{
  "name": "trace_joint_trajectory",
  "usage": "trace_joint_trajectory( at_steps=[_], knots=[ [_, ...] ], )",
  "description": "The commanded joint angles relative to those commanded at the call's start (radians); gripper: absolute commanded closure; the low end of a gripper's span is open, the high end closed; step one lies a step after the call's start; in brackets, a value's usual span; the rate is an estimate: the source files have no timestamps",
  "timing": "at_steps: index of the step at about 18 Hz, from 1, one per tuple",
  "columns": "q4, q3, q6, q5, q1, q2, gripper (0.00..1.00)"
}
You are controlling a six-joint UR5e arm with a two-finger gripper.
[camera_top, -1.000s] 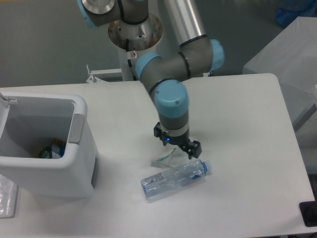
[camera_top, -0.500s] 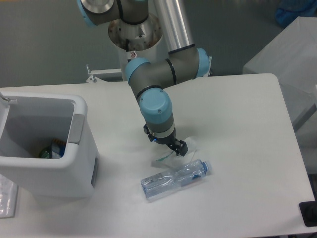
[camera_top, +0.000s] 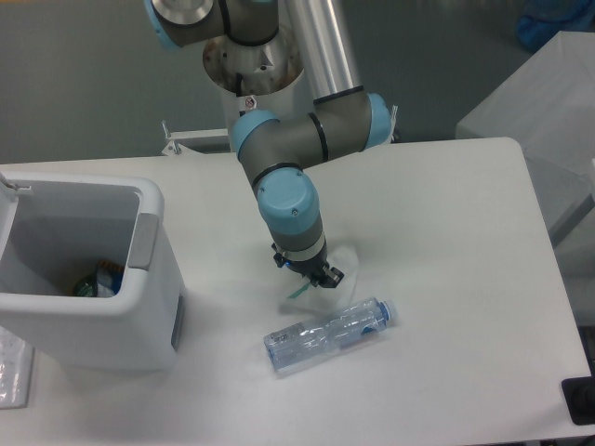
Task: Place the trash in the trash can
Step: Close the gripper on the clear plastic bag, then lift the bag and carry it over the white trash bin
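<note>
Camera view is showing two trash pieces on the bench [camera_top: 446,232]: one wrapper [camera_top: 316,283] under the jaws [camera_top: 321,276], whose opening I cannot tell, and one bottle [camera_top: 330,334] at its 5 o'clock. One trash can [camera_top: 149,279] is sitting at 9 o'clock.

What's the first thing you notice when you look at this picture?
The big grey and blue robot arm stands out first, reaching down at the middle of the white table with its gripper right at a crumpled clear wrapper. Just in front lies a crushed plastic bottle. On the left stands a large white trash can with some litter inside.
</note>
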Motion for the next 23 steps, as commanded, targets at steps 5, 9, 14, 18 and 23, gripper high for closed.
trace_joint_trajectory(
  at_steps=[5, 9, 14, 18, 23],
  knots=[
    [-0.202, 0.104, 0.032, -0.172, 0.052, 0.100, 1.00],
    [-0.318, 0.199, 0.032, -0.293, 0.077, 0.152, 1.00],
    [-0.342, 0.296, 0.003, -0.503, 0.100, 0.175, 1.00],
    [-0.335, 0.331, -0.127, -0.635, 0.095, 0.216, 1.00],
    [-0.327, 0.341, -0.173, -0.752, 0.086, 0.281, 1.00]
  ],
)
